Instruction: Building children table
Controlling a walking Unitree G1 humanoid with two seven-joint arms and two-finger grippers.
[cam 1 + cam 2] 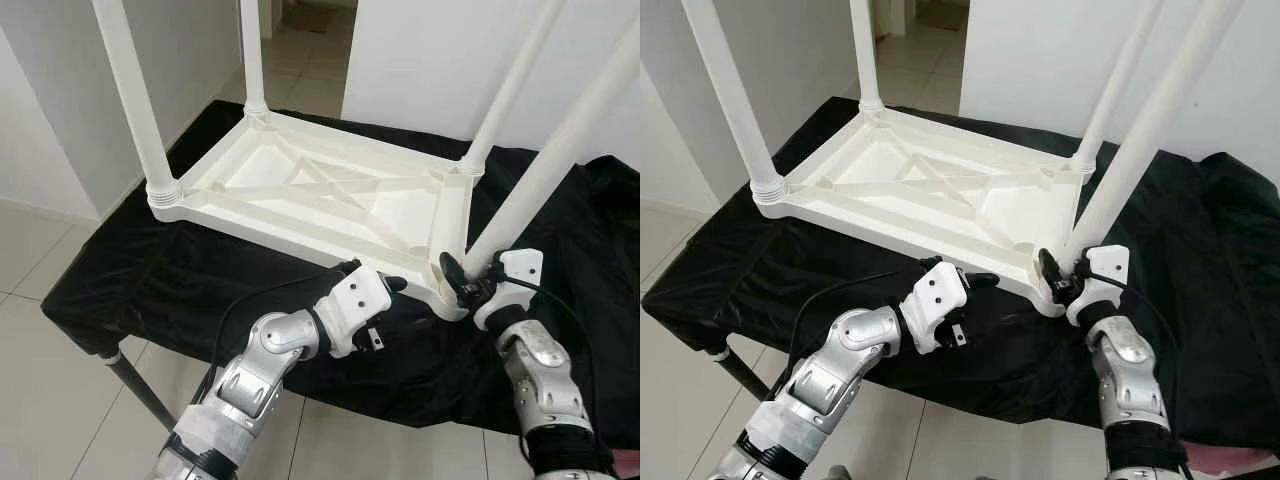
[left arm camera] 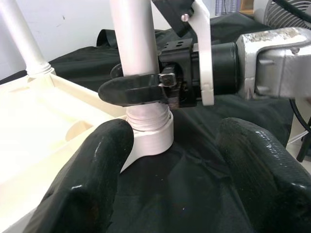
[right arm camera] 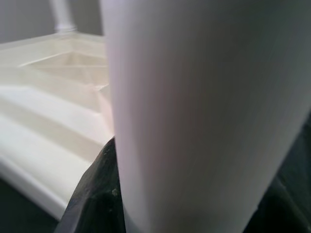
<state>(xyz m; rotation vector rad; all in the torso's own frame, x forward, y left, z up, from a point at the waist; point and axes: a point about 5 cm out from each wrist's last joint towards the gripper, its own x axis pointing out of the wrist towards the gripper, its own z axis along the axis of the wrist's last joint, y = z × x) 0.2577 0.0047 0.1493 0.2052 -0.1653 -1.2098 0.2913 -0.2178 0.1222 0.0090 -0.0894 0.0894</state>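
Left eye view: an upturned white table top lies on a black cloth, four white legs rising from its corners. The right gripper is clamped on the near-right leg just above its socket, and the left gripper rests beside the table's near edge. Left wrist view: the left gripper's fingers stand apart, one pad beside the corner socket. Right wrist view: the leg looms close between black fingers.
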